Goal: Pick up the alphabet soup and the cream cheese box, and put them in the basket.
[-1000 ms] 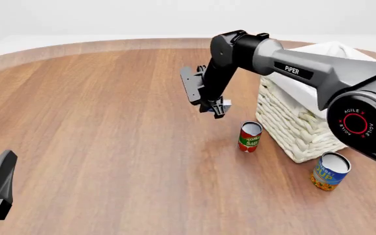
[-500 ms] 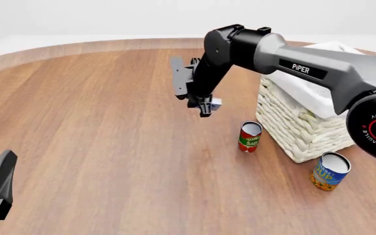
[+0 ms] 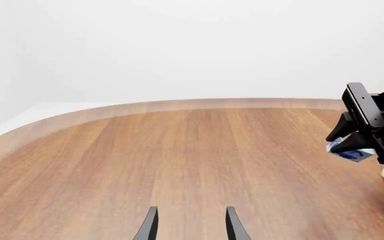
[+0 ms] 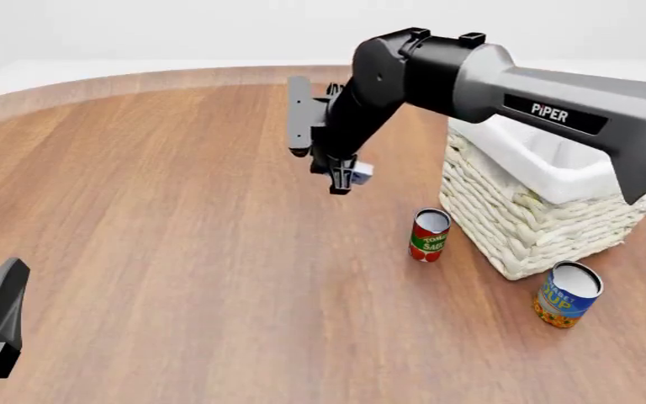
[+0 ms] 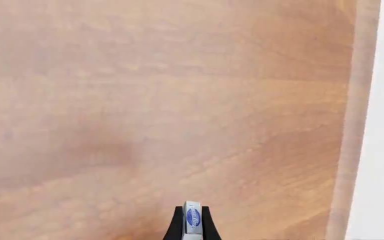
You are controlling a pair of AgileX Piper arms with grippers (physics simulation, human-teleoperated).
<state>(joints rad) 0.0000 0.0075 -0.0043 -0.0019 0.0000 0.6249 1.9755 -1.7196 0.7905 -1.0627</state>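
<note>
Step in hand appears to be the carry of the cream cheese box (image 4: 355,172): the right gripper (image 4: 343,178) is clamped on it edge-on, clear above the table (image 4: 166,210), upper centre of the front view and left of the basket (image 4: 525,227). The next move calls for a swing right over the rim, then release. Alphabet soup (image 4: 567,294) stands untouched at lower right — left gripper (image 3: 190,226) parted, holding nothing.

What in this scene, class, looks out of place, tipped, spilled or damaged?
Nothing stands out. The alphabet soup and tomato sauce can stand upright beside the basket; the right hand holds the cream cheese box above the table.
</note>
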